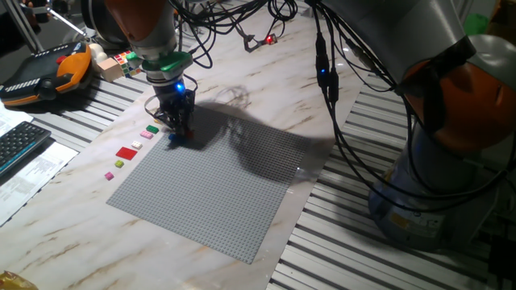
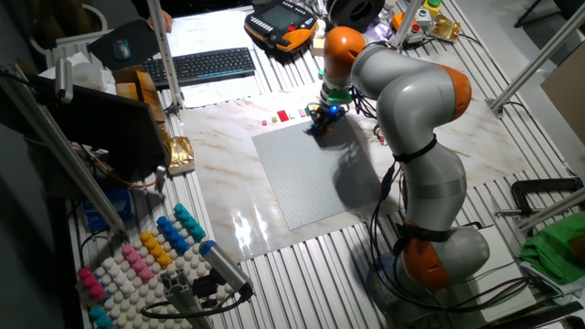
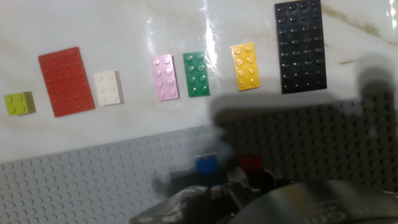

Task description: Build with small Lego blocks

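Arm bent over, gripper [image 1: 178, 133] pointing straight down at the grey baseplate's [image 1: 218, 193] corner nearest the loose bricks. Jaw state: cannot tell (fingers blurred in hand view). Blue brick [image 3: 206, 164] and red brick [image 3: 251, 164] sit on the baseplate just inside its edge, by the fingertips. Most of the baseplate lies open. The hand view shows the off-plate row: lime square [image 3: 19, 104], red plate [image 3: 66, 81], white [image 3: 108, 88], pink [image 3: 165, 77], green [image 3: 196, 74], yellow [image 3: 245, 66], black plate [image 3: 301, 45].

Coloured Lego blocks [image 3: 165, 77] rowed on table, blue [image 3: 206, 165], red [image 3: 250, 163] on baseplate
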Tool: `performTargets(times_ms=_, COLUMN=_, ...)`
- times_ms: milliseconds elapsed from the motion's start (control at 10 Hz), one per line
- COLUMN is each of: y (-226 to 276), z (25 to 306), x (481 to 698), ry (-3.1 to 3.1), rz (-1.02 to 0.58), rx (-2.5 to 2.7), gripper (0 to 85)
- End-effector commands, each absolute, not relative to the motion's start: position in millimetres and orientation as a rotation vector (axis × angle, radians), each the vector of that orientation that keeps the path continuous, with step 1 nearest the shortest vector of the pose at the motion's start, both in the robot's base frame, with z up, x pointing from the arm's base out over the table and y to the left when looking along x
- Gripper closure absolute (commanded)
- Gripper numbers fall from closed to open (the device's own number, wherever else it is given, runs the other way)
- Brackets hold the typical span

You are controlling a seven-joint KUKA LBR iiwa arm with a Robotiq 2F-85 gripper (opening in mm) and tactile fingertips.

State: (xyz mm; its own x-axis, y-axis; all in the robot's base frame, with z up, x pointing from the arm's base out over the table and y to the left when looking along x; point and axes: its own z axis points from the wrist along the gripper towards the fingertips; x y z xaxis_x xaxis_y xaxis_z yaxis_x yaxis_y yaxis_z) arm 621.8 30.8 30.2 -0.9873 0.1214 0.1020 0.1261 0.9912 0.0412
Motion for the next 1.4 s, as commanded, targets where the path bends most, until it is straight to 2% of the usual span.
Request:
performTargets(times_ms=0, y=30.7, z=30.4, x=622.4, ry=-3.035, rz=-0.074, rx=-0.188, gripper=69.7)
performTargets(times_ms=400, y=32.3, z=29.0, x=623.5, ry=-3.038, rz=-0.089, rx=-0.176, gripper=71.0)
performTargets(times_ms=700, y=30.5, z=27.7, x=624.7, ry=-3.039, rz=-0.087, rx=-0.167, gripper=69.0)
performTargets(times_ms=800, y=30.6, z=27.5, x=624.5, ry=-3.039, rz=-0.090, rx=-0.167, gripper=67.0)
performTargets(times_ms=1000, y=30.7, z=27.5, x=624.5, ry=-3.040, rz=-0.071, rx=-0.170, gripper=53.0)
performTargets(times_ms=1300, y=29.9, z=28.9, x=625.8, ry=-3.036, rz=-0.062, rx=-0.152, gripper=48.3)
